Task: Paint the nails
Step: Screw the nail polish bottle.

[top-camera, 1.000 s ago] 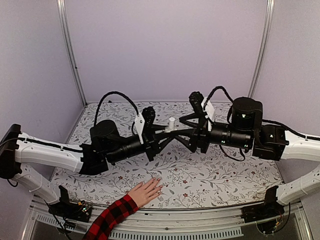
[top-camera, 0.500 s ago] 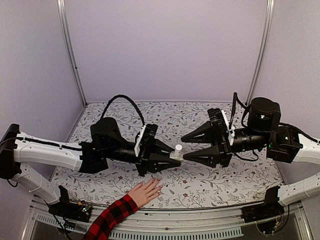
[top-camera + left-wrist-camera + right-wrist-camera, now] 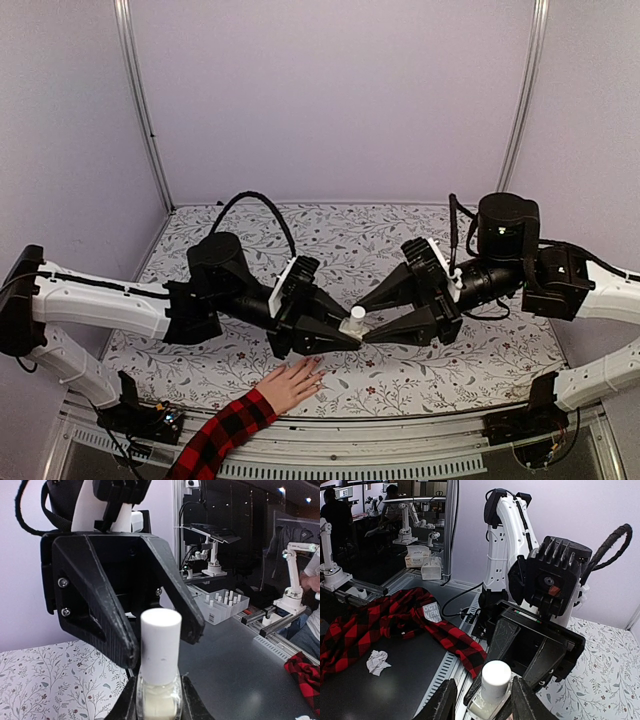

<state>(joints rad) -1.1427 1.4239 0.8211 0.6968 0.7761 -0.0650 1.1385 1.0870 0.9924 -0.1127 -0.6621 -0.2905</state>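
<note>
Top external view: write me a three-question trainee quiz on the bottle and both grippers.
1. True or false: the right gripper is clamped shut on the white cap.
2. What holds the bottle? A: the left gripper. B: the right gripper. C: the human hand.
3. Fill in: the human hand lies palm down on the ___.

Key:
1. False; its fingers stand apart on either side of the white cap.
2. A.
3. table.
</note>
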